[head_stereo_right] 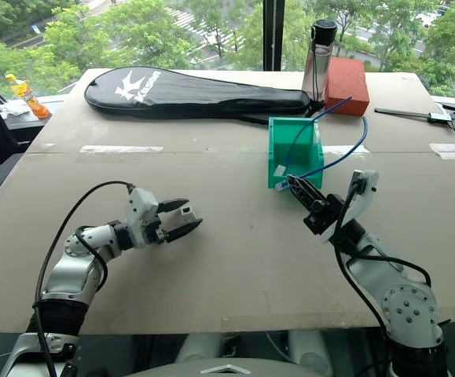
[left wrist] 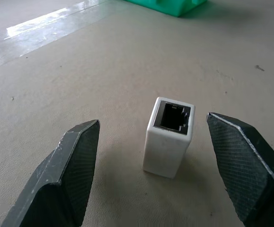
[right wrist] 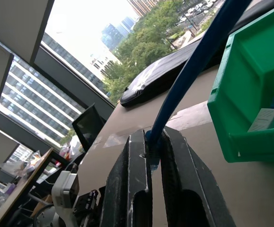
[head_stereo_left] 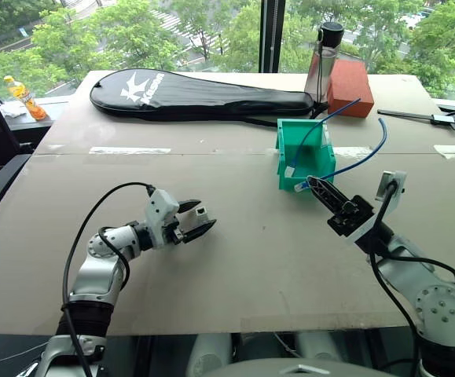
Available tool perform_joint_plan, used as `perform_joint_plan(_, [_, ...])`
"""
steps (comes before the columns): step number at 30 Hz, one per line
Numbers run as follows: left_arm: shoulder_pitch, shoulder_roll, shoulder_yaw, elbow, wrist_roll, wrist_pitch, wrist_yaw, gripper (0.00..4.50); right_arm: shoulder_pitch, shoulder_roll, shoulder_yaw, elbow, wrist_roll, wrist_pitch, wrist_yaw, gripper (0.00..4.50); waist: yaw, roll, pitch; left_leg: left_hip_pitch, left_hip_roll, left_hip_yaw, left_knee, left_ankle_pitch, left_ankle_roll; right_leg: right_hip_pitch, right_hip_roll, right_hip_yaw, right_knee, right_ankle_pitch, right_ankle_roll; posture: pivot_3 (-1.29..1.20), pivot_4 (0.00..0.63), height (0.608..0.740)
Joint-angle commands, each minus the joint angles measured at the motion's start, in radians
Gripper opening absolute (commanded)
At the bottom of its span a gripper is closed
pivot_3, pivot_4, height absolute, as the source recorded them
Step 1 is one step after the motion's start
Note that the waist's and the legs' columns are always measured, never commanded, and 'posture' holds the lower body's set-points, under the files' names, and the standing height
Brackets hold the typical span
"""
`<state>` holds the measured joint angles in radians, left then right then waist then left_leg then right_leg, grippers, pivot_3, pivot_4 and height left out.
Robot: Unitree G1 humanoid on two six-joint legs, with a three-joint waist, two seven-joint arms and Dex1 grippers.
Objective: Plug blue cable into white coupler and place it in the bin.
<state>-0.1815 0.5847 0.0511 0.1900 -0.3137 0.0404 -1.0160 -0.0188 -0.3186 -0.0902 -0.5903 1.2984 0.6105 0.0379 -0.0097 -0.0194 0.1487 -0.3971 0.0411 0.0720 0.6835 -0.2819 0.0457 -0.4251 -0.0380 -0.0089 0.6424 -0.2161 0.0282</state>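
Down on the table [head_stereo_left: 235, 259], the white coupler [left wrist: 169, 136] stands upright between the two fingers of the left gripper [left wrist: 167, 170], socket facing up, touching neither pad; that pincer is spread wide around it. Well apart to the right, the right gripper [right wrist: 155, 142] is pinched tight on the blue cable [right wrist: 189, 75], which rises from between its fingertips and curves away past the bin [head_stereo_left: 302, 153]. The bin sits just beyond those fingertips, holding another blue cable with a white block [right wrist: 265, 119].
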Motion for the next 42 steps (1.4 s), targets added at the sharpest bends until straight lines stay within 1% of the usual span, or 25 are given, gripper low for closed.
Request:
perform_joint_plan(1, [-0.026, 0.014, 0.006, 0.026, 0.013, -0.049, -0.023, 3.66, 0.001, -0.007, -0.021, -0.048, 0.015, -0.009, 0.0, 0.0, 0.0, 0.0, 0.0, 0.0, 0.0, 0.0, 0.0, 0.0, 0.0, 0.0, 0.0, 0.0, 0.0, 0.0, 0.0, 0.0, 0.15, 0.74])
perform_joint_plan(2, [-0.032, 0.014, 0.005, 0.037, 0.016, -0.056, -0.027, 3.66, 0.001, -0.008, -0.022, -0.049, 0.016, -0.009, -0.001, 0.0, 0.0, 0.0, 0.0, 0.0, 0.0, 0.0, 0.0, 0.0, 0.0, 0.0, 0.0, 0.0, 0.0, 0.0, 0.0, 0.0, 0.15, 0.74])
perform_joint_plan(3, [-0.038, 0.015, 0.005, 0.048, 0.017, -0.061, -0.032, 3.43, 0.001, -0.009, -0.023, -0.05, 0.017, -0.009, -0.001, 0.0, 0.0, 0.0, 0.0, 0.0, 0.0, 0.0, 0.0, 0.0, 0.0, 0.0, 0.0, 0.0, 0.0, 0.0, 0.0, 0.0, 0.15, 0.74])
perform_joint_plan(5, [-0.046, 0.016, 0.003, 0.062, 0.017, -0.071, -0.046, 2.82, 0.001, -0.011, -0.023, -0.05, 0.017, -0.008, -0.002, 0.0, 0.0, 0.0, 0.0, 0.0, 0.0, 0.0, 0.0, 0.0, 0.0, 0.0, 0.0, 0.0, 0.0, 0.0, 0.0, 0.0, 0.15, 0.74])
perform_joint_plan(7, [-0.051, 0.017, 0.001, 0.072, 0.018, -0.083, -0.061, 1.85, 0.0, -0.015, -0.023, -0.05, 0.019, -0.006, -0.001, 0.0, 0.0, 0.0, 0.0, 0.0, 0.0, 0.0, 0.0, 0.0, 0.0, 0.0, 0.0, 0.0, 0.0, 0.0, 0.0, 0.0, 0.15, 0.74])
perform_joint_plan(8, [-0.053, 0.018, 0.002, 0.076, 0.017, -0.086, -0.066, 1.66, -0.001, -0.017, -0.023, -0.05, 0.019, -0.006, -0.001, 0.0, 0.0, 0.0, 0.0, 0.0, 0.0, 0.0, 0.0, 0.0, 0.0, 0.0, 0.0, 0.0, 0.0, 0.0, 0.0, 0.0, 0.15, 0.74])
perform_joint_plan(9, [-0.055, 0.018, 0.002, 0.08, 0.016, -0.09, -0.073, 0.94, -0.001, -0.02, -0.023, -0.05, 0.019, -0.005, 0.0, 0.0, 0.0, 0.0, 0.0, 0.0, 0.0, 0.0, 0.0, 0.0, 0.0, 0.0, 0.0, 0.0, 0.0, 0.0, 0.0, 0.0, 0.15, 0.74])
perform_joint_plan(10, [-0.056, 0.018, 0.003, 0.081, 0.013, -0.094, -0.082, 0.51, -0.001, -0.023, -0.023, -0.051, 0.019, -0.004, 0.001, 0.0, 0.0, 0.0, 0.0, 0.0, 0.0, 0.0, 0.0, 0.0, 0.0, 0.0, 0.0, 0.0, 0.0, 0.0, 0.0, 0.0, 0.15, 0.74])
perform_joint_plan(11, [-0.055, 0.019, 0.002, 0.076, 0.007, -0.096, -0.095, 0.36, -0.002, -0.028, -0.024, -0.052, 0.015, -0.004, 0.004, 0.0, 0.0, 0.0, 0.0, 0.0, 0.0, 0.0, 0.0, 0.0, 0.0, 0.0, 0.0, 0.0, 0.0, 0.0, 0.0, 0.0, 0.15, 0.74])
perform_joint_plan(14, [-0.055, 0.021, -0.009, 0.045, -0.01, -0.09, -0.142, 0.37, -0.016, -0.061, -0.028, -0.053, -0.012, -0.002, 0.031, 0.0, 0.0, 0.0, 0.0, 0.0, 0.0, 0.0, 0.0, 0.0, 0.0, 0.0, 0.0, 0.0, 0.0, 0.0, 0.0, 0.0, 0.15, 0.74])
perform_joint_plan(16, [-0.077, 0.013, -0.033, 0.0, -0.029, -0.046, -0.169, 0.37, -0.042, -0.122, -0.031, -0.052, -0.05, 0.011, 0.083, 0.0, 0.0, 0.0, 0.0, 0.0, 0.0, 0.0, 0.0, 0.0, 0.0, 0.0, -0.001, 0.0, 0.0, 0.0, 0.0, 0.0, 0.15, 0.74])
perform_joint_plan(19, [-0.129, -0.014, -0.101, -0.043, -0.028, 0.008, -0.202, 0.37, -0.091, -0.241, -0.024, -0.036, -0.127, 0.033, 0.193, 0.0, 0.007, 0.0, 0.0, 0.0, -0.001, 0.0, 0.001, 0.0, 0.0, 0.0, -0.001, 0.0, 0.0, 0.0, 0.0, 0.0, 0.15, 0.74])
perform_joint_plan(22, [-0.197, -0.06, -0.175, -0.023, 0.014, 0.03, -0.208, 0.37, -0.136, -0.341, -0.004, -0.006, -0.207, 0.045, 0.305, 0.0, 0.013, -0.001, 0.0, 0.0, -0.002, 0.0, 0.001, 0.0, 0.001, 0.0, -0.001, 0.0, 0.0, 0.0, 0.0, 0.0, 0.15, 0.74])
perform_joint_plan(24, [-0.254, -0.098, -0.223, 0.018, 0.042, 0.038, -0.211, 0.37, -0.17, -0.376, -0.001, 0.023, -0.236, 0.051, 0.362, 0.0, 0.015, -0.001, 0.0, 0.0, -0.002, 0.0, 0.001, 0.0, 0.001, 0.0, 0.001, 0.0, -0.001, 0.0, 0.0, 0.0, 0.15, 0.74])
perform_joint_plan(29, [-0.4, -0.206, -0.298, 0.144, 0.084, 0.018, -0.223, 0.37, -0.253, -0.441, 0.007, 0.104, -0.303, 0.07, 0.493, 0.0, 0.021, -0.001, 0.001, -0.001, -0.003, 0.0, 0.001, 0.0, 0.001, 0.0, 0.003, 0.001, -0.001, 0.002, 0.004, 0.0, 0.15, 0.74])
perform_joint_plan(32, [-0.441, -0.253, -0.331, 0.192, 0.115, 0.005, -0.22, 0.37, -0.299, -0.471, 0.033, 0.157, -0.376, 0.07, 0.562, 0.0, 0.022, -0.001, 0.001, -0.002, -0.003, 0.0, 0.001, 0.0, 0.001, 0.0, 0.003, 0.001, -0.001, 0.002, 0.004, 0.0, 0.15, 0.74])
perform_joint_plan(35, [-0.469, -0.315, -0.366, 0.243, 0.155, -0.015, -0.187, 0.37, -0.355, -0.505, 0.111, 0.236, -0.51, 0.026, 0.674, 0.0, 0.02, -0.001, 0.001, -0.002, -0.003, 0.0, 0.001, 0.0, 0.001, -0.001, 0.003, 0.002, -0.002, 0.002, 0.004, 0.0, 0.15, 0.74])
perform_joint_plan(37, [-0.479, -0.333, -0.385, 0.277, 0.192, -0.041, -0.173, 0.37, -0.392, -0.514, 0.156, 0.278, -0.577, 0.002, 0.736, 0.0, 0.021, -0.001, 0.001, -0.003, -0.004, 0.0, 0.001, 0.0, 0.001, -0.001, 0.003, 0.001, -0.002, 0.002, 0.004, 0.0, 0.15, 0.74])
perform_joint_plan(42, [-0.492, -0.35, -0.418, 0.355, 0.263, -0.108, -0.141, 0.37, -0.462, -0.484, 0.234, 0.358, -0.681, -0.028, 0.837, 0.0, 0.022, -0.001, 0.001, -0.003, -0.003, 0.0, 0.001, 0.0, 0.001, -0.002, 0.004, 0.001, -0.002, 0.002, 0.004, 0.0, 0.15, 0.74])
